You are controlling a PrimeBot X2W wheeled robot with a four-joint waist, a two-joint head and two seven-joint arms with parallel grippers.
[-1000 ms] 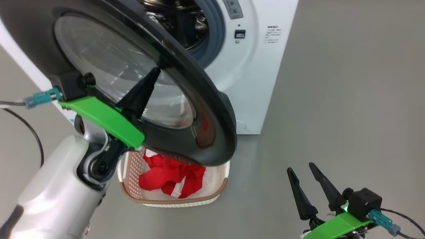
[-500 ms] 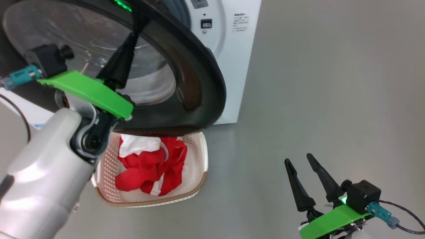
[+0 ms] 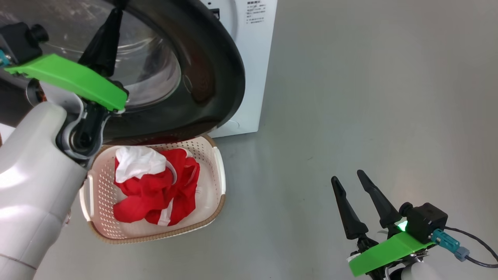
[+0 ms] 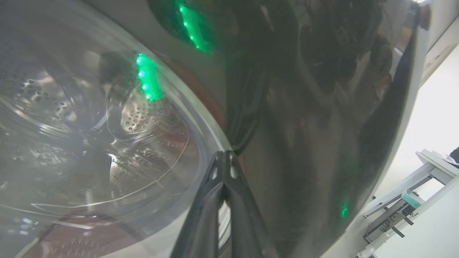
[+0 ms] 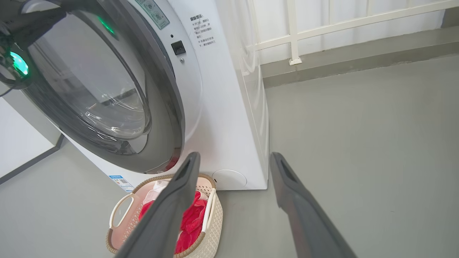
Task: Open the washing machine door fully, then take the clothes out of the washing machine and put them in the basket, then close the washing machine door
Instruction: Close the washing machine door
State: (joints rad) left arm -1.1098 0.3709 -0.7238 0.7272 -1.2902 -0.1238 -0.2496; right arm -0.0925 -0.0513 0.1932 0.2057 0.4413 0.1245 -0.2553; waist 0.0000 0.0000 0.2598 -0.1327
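Observation:
The washing machine door (image 3: 218, 77), with its black rim and bulging glass, stands in front of the white washing machine (image 3: 253, 58). From the right wrist the door (image 5: 161, 107) still looks partly open. My left gripper (image 3: 116, 9) is shut and empty. Its joined tips (image 4: 224, 154) press on the door where glass meets rim. The red and white clothes (image 3: 151, 190) lie in the basket (image 3: 220, 175) on the floor under the door. My right gripper (image 3: 347, 175) hangs open and empty at the lower right.
Grey floor (image 3: 369, 97) spreads to the right of the machine. A white railing (image 5: 292, 32) and wall stand behind it. A white frame (image 4: 412, 182) shows past the door's edge. A cable (image 3: 472, 256) trails from my right wrist.
The door has swung in toward the machine front and now covers the drum opening, with my shut left gripper staying against it. The head camera has shifted too. My right gripper stays open.

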